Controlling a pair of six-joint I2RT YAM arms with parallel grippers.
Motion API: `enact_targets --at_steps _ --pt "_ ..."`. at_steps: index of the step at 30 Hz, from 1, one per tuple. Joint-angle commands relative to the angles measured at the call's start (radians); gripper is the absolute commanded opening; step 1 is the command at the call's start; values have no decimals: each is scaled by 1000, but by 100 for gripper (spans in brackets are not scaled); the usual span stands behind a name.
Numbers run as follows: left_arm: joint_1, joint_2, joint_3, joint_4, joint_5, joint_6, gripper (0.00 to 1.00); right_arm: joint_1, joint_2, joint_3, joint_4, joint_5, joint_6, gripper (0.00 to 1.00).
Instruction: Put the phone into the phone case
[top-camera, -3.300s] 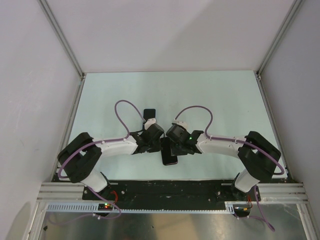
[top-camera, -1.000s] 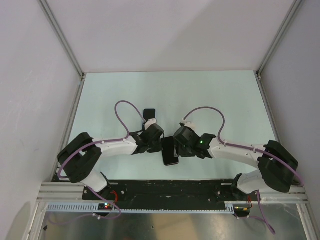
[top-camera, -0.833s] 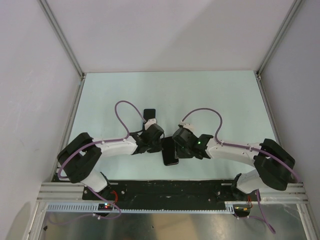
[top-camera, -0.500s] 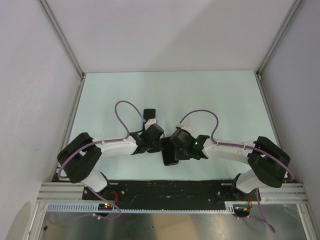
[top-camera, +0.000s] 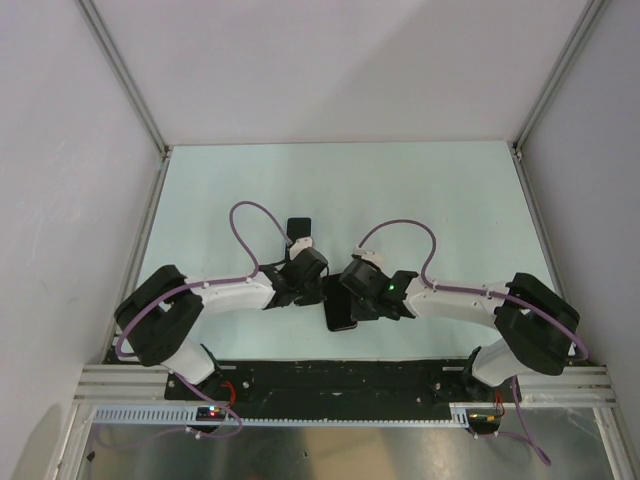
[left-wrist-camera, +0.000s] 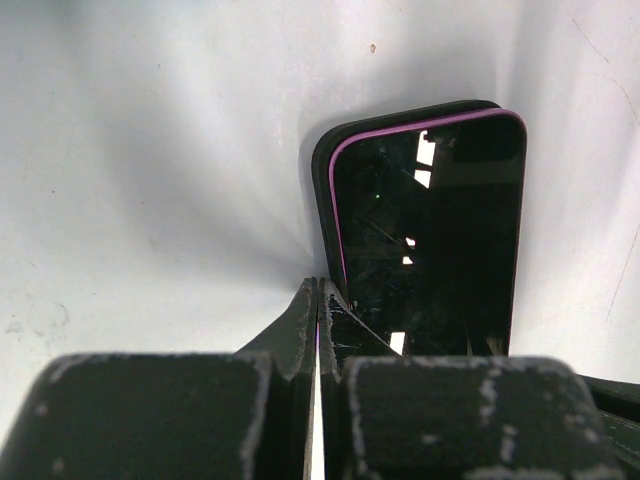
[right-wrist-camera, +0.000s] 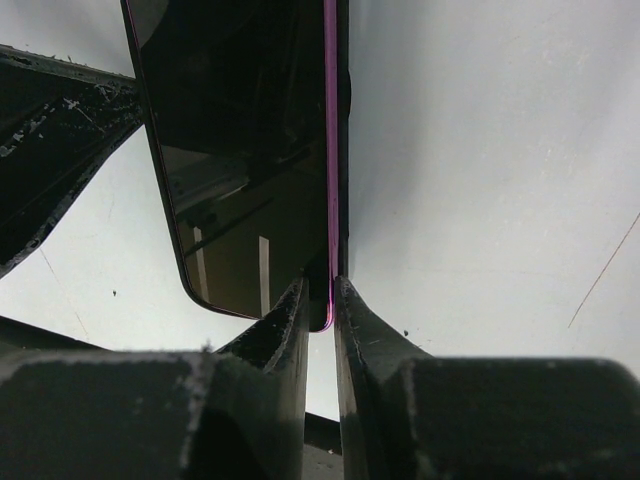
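The black phone (top-camera: 340, 312) with a purple rim lies flat in its black phone case (left-wrist-camera: 316, 165) near the table's front edge, between both grippers. It fills part of the left wrist view (left-wrist-camera: 430, 240) and of the right wrist view (right-wrist-camera: 240, 150). My left gripper (top-camera: 320, 290) is shut, its tips (left-wrist-camera: 320, 288) touching the case's left edge. My right gripper (top-camera: 352, 292) is closed to a narrow gap (right-wrist-camera: 320, 287). Its jaws straddle the right edge of the case (right-wrist-camera: 343, 100) near a corner, with one finger over the screen and one outside the rim.
A small black object (top-camera: 298, 228) lies just beyond the left gripper. The pale table (top-camera: 450, 200) runs to walls at the back and sides. A metal rail (top-camera: 340, 380) runs along the front.
My right arm has drawn in leftward and its gripper has shifted along the phone's right side. The left arm and the phone have stayed in place.
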Motion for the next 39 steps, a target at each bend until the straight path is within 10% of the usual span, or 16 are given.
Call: enact_targets --at_steps 1,39 --pt "-4 -4 8 41 27 8 0 29 48 0 24 -42 0 16" --pt "-4 -13 5 45 30 10 0 102 254 0 -17 -8 32 10"
